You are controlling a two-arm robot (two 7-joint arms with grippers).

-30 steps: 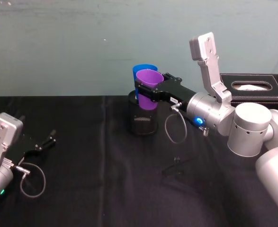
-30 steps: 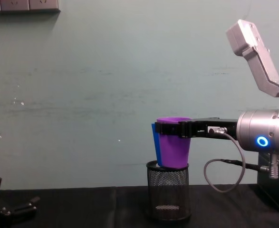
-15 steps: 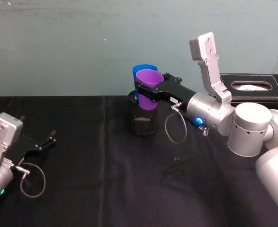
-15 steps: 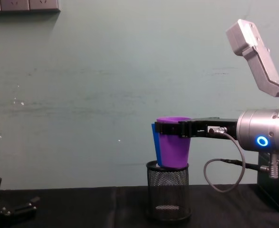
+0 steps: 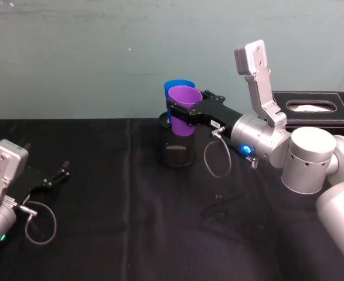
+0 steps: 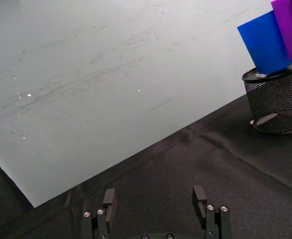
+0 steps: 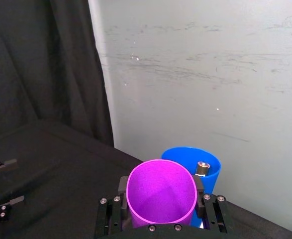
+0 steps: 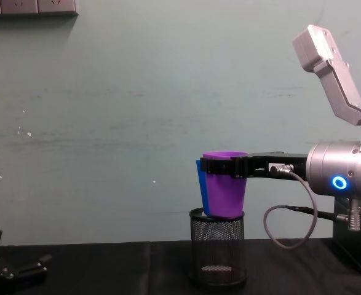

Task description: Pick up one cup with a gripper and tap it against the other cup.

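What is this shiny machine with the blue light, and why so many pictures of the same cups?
It is a robot with two arms. Four cameras look at once: one on its head looking down, one on its chest looking across, one on each wrist. Its right end effector, a black two-fingered clamp, is shut on the purple cup, holding it over a black mesh pen holder on the black tablecloth. The blue cup stands on top of that holder, right beside the purple one. The left end effector rests open at the left, holding nothing.

Lit softly and evenly from above: bright across pale wall (image 5: 72, 58), dim over black tablecloth (image 5: 130, 234) toward 6 o'clock.
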